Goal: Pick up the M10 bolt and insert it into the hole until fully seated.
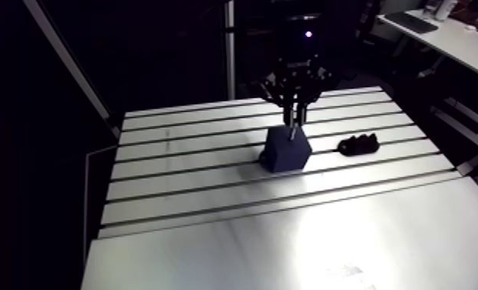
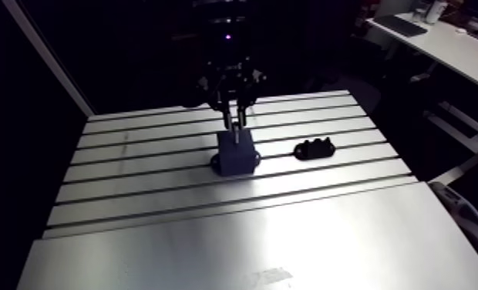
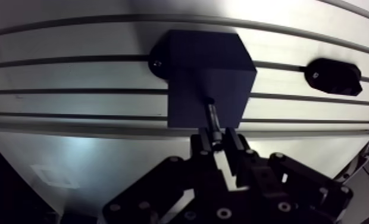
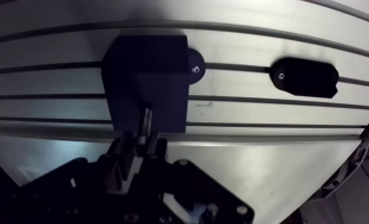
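- The gripper (image 3: 218, 142) is clenched on the bolt (image 3: 211, 113). In the wrist view its two fingers pinch the bolt's upper end, and the rest of the shank sticks out ahead of the fingertips.
- The bolt's long axis runs in line with the fingers and points down at the dark block (image 3: 206, 65). In the arm view it shows as a short pale pin between gripper and block, upright as far as can be told.
- The bolt's tip lies at the block's top face, near the middle. Whether it touches, has just entered, or hangs a little above cannot be told, and the hole itself is lost in the dark surface.
- In the arm view the block sits just right of the frame's centre on the slotted table (image 1: 196, 193). The gripper is directly above it, coming down from the top edge.
- A small dark piece (image 1: 358, 144) lies on the table to the right of the block, well apart and out of the path.
- Judgement: the pick is done and insertion is at its start. The next move calls for the bolt's axis to line up with the hole and a straight push down; a tilt would likely jam it at the rim.
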`<state>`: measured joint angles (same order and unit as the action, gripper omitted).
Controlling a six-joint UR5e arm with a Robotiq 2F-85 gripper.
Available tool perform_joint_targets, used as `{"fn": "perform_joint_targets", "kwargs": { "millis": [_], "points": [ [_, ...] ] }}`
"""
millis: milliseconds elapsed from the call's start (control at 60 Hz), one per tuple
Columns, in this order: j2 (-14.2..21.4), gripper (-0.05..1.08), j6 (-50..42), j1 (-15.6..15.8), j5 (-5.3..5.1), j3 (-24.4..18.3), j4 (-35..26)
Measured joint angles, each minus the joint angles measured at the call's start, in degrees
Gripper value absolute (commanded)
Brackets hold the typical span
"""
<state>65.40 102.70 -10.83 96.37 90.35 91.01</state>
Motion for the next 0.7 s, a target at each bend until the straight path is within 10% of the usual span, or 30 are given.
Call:
{"fn": "perform_joint_targets", "kwargs": {
  "millis": [700],
  "points": [
    [-0.36,1.08,0.04,0.01,0.00,-0.09,0.02]
  ]
}}
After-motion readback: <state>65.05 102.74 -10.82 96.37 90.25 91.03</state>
